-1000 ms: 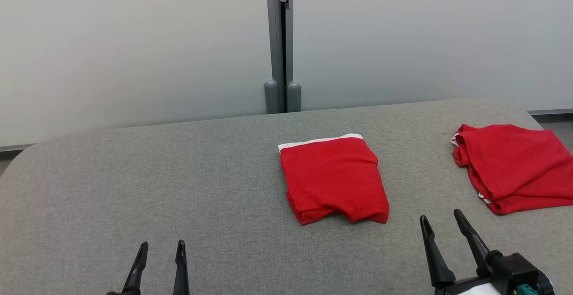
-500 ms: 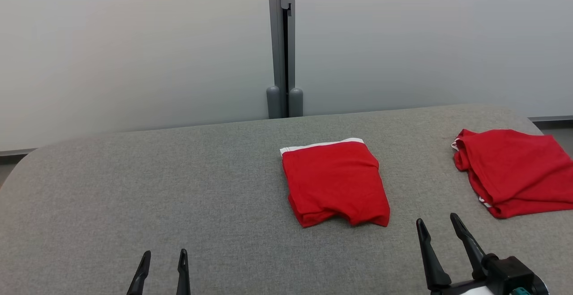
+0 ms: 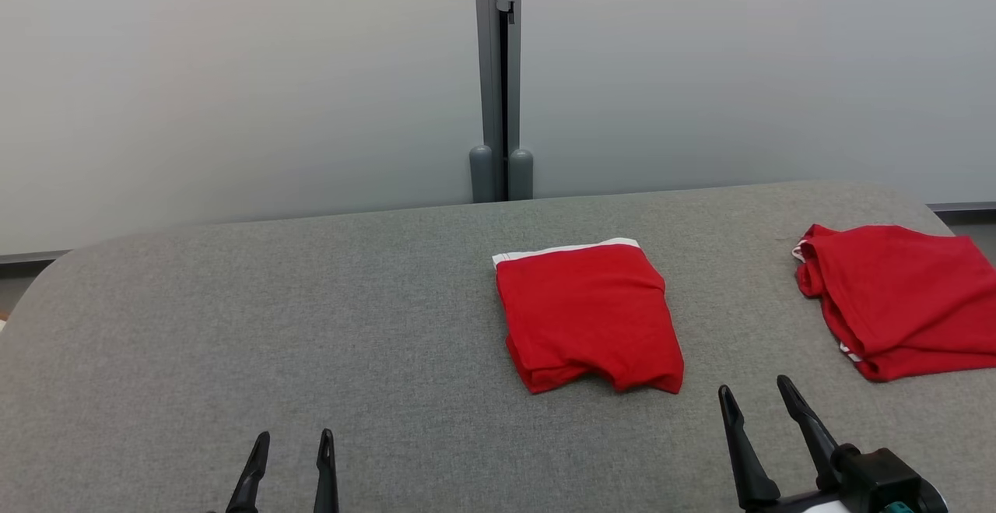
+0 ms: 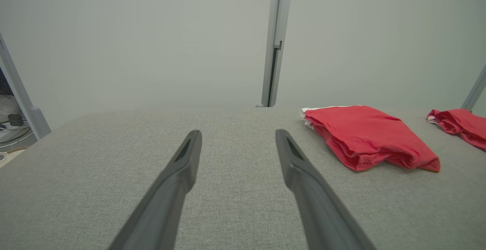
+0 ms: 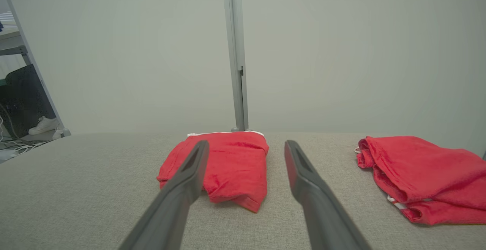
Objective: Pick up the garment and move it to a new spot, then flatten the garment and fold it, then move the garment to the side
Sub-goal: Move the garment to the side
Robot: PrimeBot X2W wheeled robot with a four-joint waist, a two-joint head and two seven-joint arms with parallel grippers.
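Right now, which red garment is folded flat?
The middle garment: a flat rectangle with a white band along its far edge. The other garment, farther right, lies loosely folded.

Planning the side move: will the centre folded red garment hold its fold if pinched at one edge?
Probably not: centre garment shows loose soft layers, likely floppy, opening under a one-edge lift. Textured grey surface may drag it, bunching when pushed.
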